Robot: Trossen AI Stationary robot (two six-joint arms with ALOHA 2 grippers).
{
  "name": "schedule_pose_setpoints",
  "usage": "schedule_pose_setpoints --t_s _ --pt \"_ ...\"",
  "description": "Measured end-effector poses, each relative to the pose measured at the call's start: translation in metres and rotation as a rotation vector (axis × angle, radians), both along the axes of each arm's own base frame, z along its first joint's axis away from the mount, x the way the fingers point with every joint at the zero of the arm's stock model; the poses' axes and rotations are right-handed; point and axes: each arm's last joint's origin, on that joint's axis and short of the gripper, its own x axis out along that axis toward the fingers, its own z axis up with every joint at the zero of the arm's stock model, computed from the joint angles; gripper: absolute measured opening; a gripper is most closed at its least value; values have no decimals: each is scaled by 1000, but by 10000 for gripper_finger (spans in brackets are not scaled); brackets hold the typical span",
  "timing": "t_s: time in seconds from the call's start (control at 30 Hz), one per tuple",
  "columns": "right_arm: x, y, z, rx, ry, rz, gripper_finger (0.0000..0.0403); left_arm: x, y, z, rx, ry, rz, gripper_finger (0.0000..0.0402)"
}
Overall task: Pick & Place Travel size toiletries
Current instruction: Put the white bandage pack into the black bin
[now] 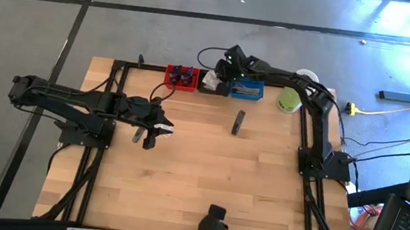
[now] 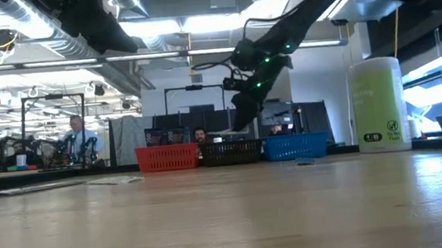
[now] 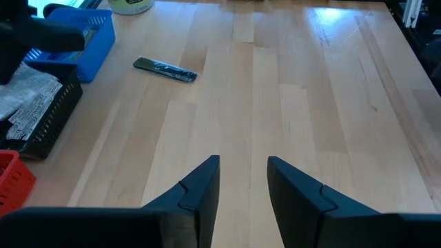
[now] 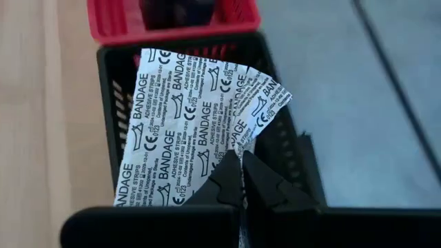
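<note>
My right gripper (image 4: 241,157) is shut above the black bin (image 4: 110,103) at the table's far edge, where several white bandage packets (image 4: 179,117) lie fanned out. One packet (image 4: 265,96) runs from the fingertips out over the bin's rim. A dark sachet (image 1: 238,122) lies flat on the wood near the table's middle, also seen in the left wrist view (image 3: 165,69). My left gripper (image 3: 242,160) waits open above the table's left part (image 1: 158,129), with nothing between its fingers. A slim grey item (image 1: 138,134) lies beside it. My right gripper pinches a white bandage packet by its near end (image 4: 242,148) between the two fingertips; a thin pale edge shows between the shut fingers. The fingers slant down from the table's right side. The packet's far end reaches over the black bin's rim, across the other packets.
The red bin (image 1: 181,76) stands left of the black bin (image 1: 209,88) and the blue bin (image 1: 248,90) right of it. A tall pale-green container (image 1: 288,100) stands at the far right. Flat items (image 2: 115,180) lie on the table's left part.
</note>
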Motion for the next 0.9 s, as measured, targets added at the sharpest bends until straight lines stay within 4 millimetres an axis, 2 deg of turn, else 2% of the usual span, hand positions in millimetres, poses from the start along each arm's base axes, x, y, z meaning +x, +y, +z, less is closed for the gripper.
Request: schedule_pose_setpoints --t_s 0.17,0.37,0.7,0.9 --pt "9 -10 -2 56 93 -16 0 0 0 0 0 0 0 115" --pt "9 -13 -13 72 153 -34 9 0 0 0 0 0 0 114" --pt "9 -14 -12 43 170 -52 73 0 0 0 0 0 0 114" --pt "7 -12 -8 37 176 -39 128 0 0 0 0 0 0 114"
